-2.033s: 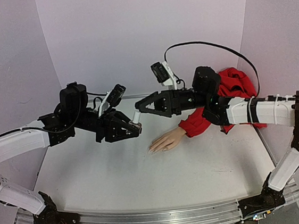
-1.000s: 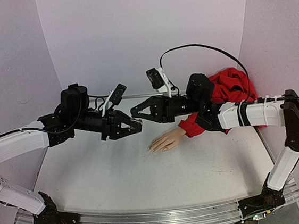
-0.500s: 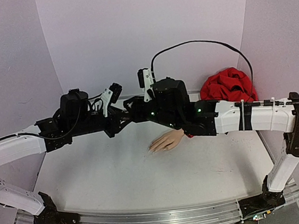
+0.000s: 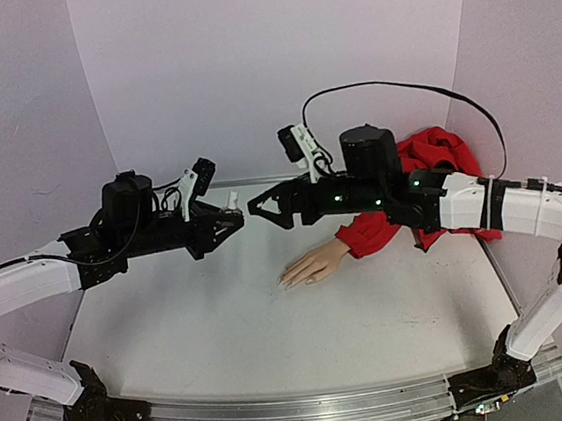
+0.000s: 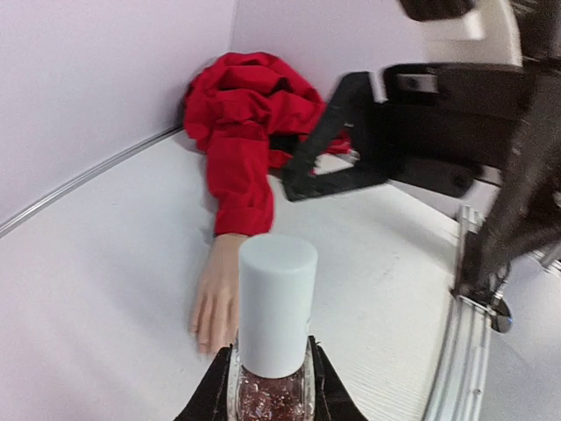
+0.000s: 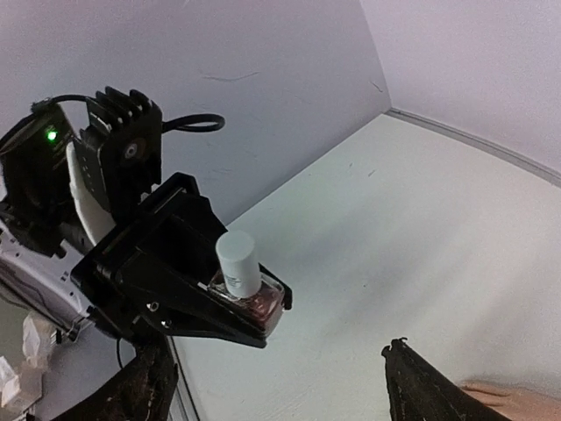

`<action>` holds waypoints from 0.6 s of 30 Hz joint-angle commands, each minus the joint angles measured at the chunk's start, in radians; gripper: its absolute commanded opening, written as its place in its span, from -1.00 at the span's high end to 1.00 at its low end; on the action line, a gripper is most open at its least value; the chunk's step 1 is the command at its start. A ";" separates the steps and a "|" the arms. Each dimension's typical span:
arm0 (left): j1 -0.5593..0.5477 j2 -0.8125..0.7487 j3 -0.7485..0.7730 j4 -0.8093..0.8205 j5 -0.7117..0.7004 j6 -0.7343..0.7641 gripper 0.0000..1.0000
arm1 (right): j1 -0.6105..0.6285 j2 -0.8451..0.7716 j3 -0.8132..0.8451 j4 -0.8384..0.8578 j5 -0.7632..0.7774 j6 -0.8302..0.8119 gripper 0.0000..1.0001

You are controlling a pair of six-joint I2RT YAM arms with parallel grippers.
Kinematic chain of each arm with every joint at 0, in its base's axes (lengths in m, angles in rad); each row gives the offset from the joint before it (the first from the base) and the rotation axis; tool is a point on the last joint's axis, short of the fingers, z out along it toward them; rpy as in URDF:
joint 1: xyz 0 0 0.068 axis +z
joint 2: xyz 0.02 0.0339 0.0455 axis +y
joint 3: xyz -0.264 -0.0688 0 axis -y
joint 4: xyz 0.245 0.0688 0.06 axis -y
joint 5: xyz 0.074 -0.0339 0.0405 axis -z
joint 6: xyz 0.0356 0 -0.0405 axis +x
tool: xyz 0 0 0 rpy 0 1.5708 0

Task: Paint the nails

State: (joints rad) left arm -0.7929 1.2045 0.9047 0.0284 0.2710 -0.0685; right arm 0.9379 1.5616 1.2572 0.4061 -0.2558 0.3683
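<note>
L gripper (image 4: 228, 217) is clamped on a white-capped polish bottle (image 5: 276, 326), cap up, above the far-centre table (image 4: 213, 328). R gripper (image 4: 259, 209) has jaws apart, just right of the bottle, not touching it. The nails (image 4: 286, 281) are on the mannequin hand (image 4: 317, 263) lying mid-table, nearer than both grippers, fingertips pointing left, red sleeve (image 4: 369, 233) to the right.

Overhead view faces the wall (image 4: 275, 60); both wrist views share the bottle (image 5: 277, 307) (image 6: 239, 263).
</note>
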 commanded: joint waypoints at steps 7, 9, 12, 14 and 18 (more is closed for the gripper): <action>0.001 0.037 0.150 0.081 0.740 -0.082 1.00 | -0.070 -0.109 -0.113 0.372 -0.554 0.041 -0.51; 0.001 0.061 0.174 0.081 0.795 -0.108 1.00 | -0.070 -0.097 -0.113 0.434 -0.615 0.073 -0.49; 0.000 0.081 0.195 0.082 0.842 -0.124 1.00 | -0.069 -0.072 -0.102 0.496 -0.677 0.117 -0.44; 0.000 0.088 0.199 0.083 0.862 -0.123 1.00 | -0.068 -0.063 -0.111 0.531 -0.690 0.130 -0.40; 0.000 0.105 0.204 0.083 0.874 -0.137 1.00 | -0.063 -0.029 -0.105 0.650 -0.719 0.203 -0.24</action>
State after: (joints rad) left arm -0.7929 1.2991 1.0515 0.0631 1.0599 -0.1799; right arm 0.8654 1.5032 1.1358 0.8410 -0.8776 0.4835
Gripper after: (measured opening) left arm 0.218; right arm 0.655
